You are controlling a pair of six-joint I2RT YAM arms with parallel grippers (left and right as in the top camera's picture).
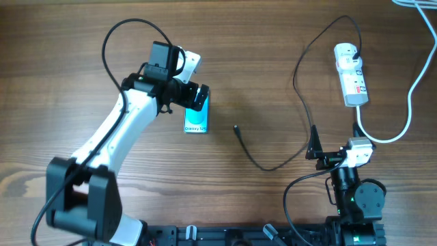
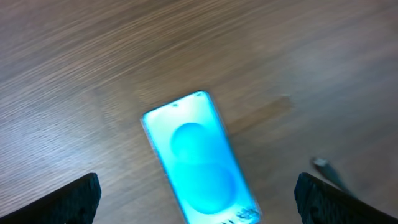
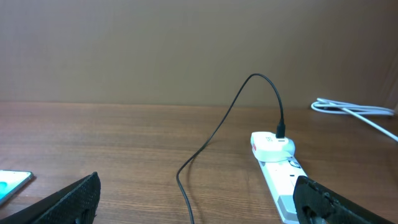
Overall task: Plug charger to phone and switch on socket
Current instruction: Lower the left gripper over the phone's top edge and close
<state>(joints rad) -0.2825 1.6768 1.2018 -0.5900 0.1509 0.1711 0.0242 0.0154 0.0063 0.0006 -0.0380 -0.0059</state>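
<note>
The phone (image 1: 196,121) lies flat on the wooden table with its teal screen up; it also shows in the left wrist view (image 2: 196,158). My left gripper (image 1: 196,97) is open and hovers over the phone's far end, its fingers (image 2: 199,202) wide on either side and holding nothing. The charger (image 1: 273,166), a thin black cable, runs from the socket (image 1: 350,75) and curls to its free tip (image 1: 236,128) right of the phone. My right gripper (image 1: 315,145) is open and empty near the cable, facing the socket (image 3: 277,168).
A thick white cord (image 1: 410,96) trails from the socket along the right edge and shows in the right wrist view (image 3: 354,112). A white plug (image 3: 272,144) sits in the socket's far end. The phone's corner (image 3: 12,183) shows at the far left.
</note>
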